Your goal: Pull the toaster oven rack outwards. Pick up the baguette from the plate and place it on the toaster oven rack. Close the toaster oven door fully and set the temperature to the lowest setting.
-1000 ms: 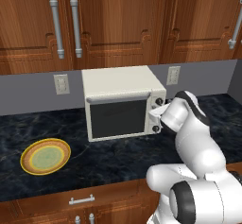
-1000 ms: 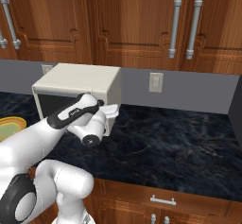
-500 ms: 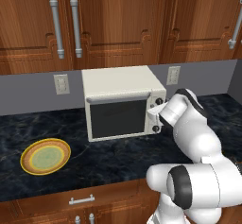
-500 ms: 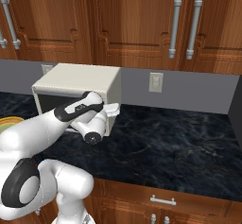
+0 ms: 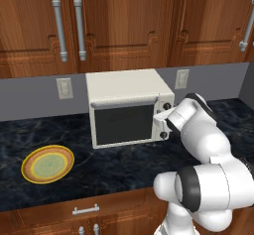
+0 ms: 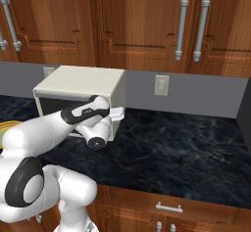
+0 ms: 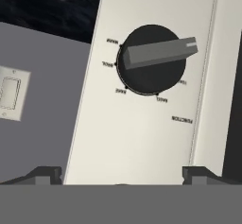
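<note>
The cream toaster oven [image 5: 125, 88] stands on the dark counter with its glass door [image 5: 124, 124] shut. Rack and baguette are hidden from view. Left of it lies the round yellow-rimmed plate [image 5: 48, 163], bare. My gripper [image 5: 159, 121] is up against the oven's right knob strip, covering the middle knob; from the other side the gripper [image 6: 119, 112] sits at the oven's front corner. In the hand view a dark round knob [image 7: 153, 60] with a grey pointer bar aimed to the right fills the upper middle. My gripper [image 7: 122, 176] is open, its fingertips [image 7: 45, 173] wide apart below the knob.
Wooden wall cabinets [image 5: 124, 21] with bar handles hang above. Wall outlets [image 5: 182, 79] flank the oven on the grey backsplash, one outlet [image 7: 10, 93] beside the oven's side. The dark marble counter [image 6: 186, 148] stretches right of the oven.
The hand has crept a little closer to the oven's knob strip. The oven, door and plate stay where they were.
</note>
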Motion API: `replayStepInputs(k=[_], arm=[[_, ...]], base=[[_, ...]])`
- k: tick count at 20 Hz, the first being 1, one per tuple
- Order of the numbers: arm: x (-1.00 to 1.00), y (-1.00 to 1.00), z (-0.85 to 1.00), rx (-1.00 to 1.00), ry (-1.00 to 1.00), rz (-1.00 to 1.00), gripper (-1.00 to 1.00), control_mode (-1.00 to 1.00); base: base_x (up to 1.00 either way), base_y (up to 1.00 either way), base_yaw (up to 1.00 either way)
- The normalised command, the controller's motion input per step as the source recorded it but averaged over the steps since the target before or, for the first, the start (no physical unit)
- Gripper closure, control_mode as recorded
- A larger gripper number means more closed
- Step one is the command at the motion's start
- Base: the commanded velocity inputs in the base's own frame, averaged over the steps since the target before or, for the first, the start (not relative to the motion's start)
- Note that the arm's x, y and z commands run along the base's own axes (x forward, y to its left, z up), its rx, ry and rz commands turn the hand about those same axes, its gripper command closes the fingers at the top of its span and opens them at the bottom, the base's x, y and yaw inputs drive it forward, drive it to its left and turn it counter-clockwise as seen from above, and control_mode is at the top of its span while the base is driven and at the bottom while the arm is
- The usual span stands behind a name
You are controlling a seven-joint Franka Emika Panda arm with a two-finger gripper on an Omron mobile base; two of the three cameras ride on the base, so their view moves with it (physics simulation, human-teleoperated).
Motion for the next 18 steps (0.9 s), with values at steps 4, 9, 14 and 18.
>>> replayStepInputs(k=[4, 9, 14, 18], arm=[[0.08, 0.13, -0.04, 0.00, 0.00, -0.01, -1.00, -1.00], [0.09, 0.09, -0.06, 0.00, 0.00, -0.01, -1.00, -1.00], [0.09, 0.10, -0.03, 0.00, 0.00, -0.01, 1.00, -1.00], [0.09, 0.03, -0.04, 0.00, 0.00, -0.01, 1.00, -1.00]], base=[[0.00, 0.00, 0.00], [0.00, 0.00, 0.00], [0.00, 0.00, 0.00], [0.00, 0.00, 0.00]])
